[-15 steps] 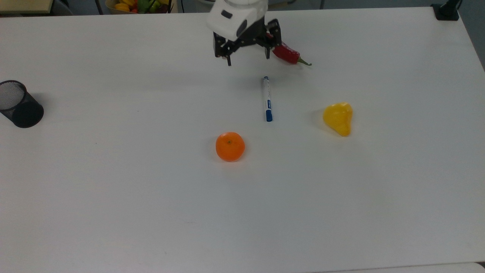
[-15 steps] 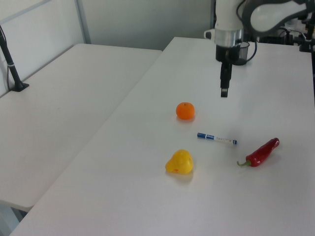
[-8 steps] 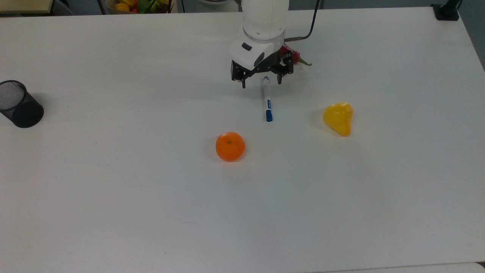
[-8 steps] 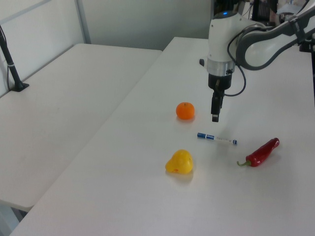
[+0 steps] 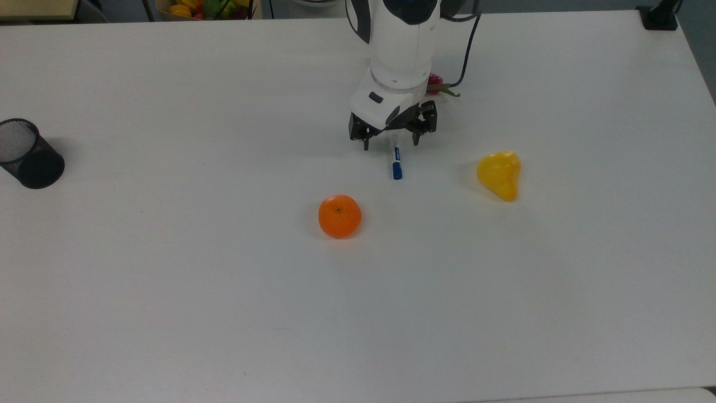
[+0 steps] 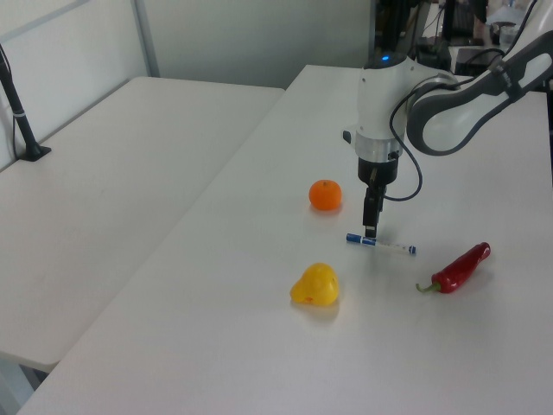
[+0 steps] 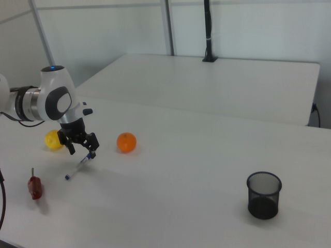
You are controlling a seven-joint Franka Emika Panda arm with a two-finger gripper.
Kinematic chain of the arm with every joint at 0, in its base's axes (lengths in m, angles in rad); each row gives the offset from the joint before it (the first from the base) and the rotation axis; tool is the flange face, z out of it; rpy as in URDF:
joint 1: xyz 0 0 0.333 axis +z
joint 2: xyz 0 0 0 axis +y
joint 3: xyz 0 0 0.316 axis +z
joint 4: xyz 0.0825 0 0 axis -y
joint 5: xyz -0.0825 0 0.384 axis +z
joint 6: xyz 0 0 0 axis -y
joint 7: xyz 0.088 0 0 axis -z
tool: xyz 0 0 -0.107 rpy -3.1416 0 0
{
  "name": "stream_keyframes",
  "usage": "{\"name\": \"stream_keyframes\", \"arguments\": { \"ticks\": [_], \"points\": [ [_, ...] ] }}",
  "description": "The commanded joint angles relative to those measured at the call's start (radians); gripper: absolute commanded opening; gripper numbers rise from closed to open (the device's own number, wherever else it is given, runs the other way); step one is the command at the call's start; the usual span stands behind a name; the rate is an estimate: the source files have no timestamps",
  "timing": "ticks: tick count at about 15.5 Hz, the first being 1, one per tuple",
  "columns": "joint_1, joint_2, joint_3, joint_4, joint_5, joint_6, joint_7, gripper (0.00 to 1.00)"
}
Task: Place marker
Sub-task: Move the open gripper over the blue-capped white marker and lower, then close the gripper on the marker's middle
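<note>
Down over the marker (image 5: 396, 158) came the fingers (image 5: 366, 143), spread wide, one on each side; white with a blue cap, it lies flat on the tabletop (image 5: 168, 280)

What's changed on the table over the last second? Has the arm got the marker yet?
The gripper has swung from beside the red chili to the marker and come down, open fingers now straddling its barrel. Nothing is gripped yet. The marker, orange, yellow fruit, chili and mesh cup have not moved.
</note>
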State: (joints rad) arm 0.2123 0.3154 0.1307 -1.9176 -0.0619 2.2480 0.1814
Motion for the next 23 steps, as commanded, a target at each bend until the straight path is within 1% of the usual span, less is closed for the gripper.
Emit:
{"name": "stream_keyframes", "arguments": {
  "ticks": [1, 2, 3, 5, 7, 11, 14, 17, 19, 20, 21, 22, 23],
  "points": [
    [0.007, 0.01, -0.002, -0.009, -0.032, 0.028, 0.027, 0.9],
    [0.007, 0.013, -0.002, -0.009, -0.032, 0.028, 0.027, 0.9],
    [0.007, 0.017, -0.002, -0.008, -0.032, 0.028, 0.027, 0.86],
    [0.007, 0.022, -0.002, -0.008, -0.032, 0.028, 0.027, 0.83],
    [0.007, 0.028, 0.001, -0.009, -0.032, 0.028, 0.027, 0.81],
    [0.006, 0.031, 0.007, -0.009, -0.033, 0.028, 0.027, 0.68],
    [0.006, 0.033, 0.009, -0.014, -0.044, 0.028, 0.026, 0.65],
    [0.006, 0.033, 0.015, -0.02, -0.067, 0.028, 0.026, 0.5],
    [0.006, 0.033, 0.018, -0.021, -0.073, 0.028, 0.024, 0.44],
    [0.004, 0.033, 0.02, -0.026, -0.079, 0.028, 0.024, 0.38],
    [0.002, 0.033, 0.021, -0.026, -0.085, 0.028, 0.024, 0.32],
    [0.001, 0.033, 0.027, -0.027, -0.087, 0.028, 0.024, 0.18],
    [-0.002, 0.033, 0.03, -0.028, -0.087, 0.028, 0.026, 0.06]
  ]
}}
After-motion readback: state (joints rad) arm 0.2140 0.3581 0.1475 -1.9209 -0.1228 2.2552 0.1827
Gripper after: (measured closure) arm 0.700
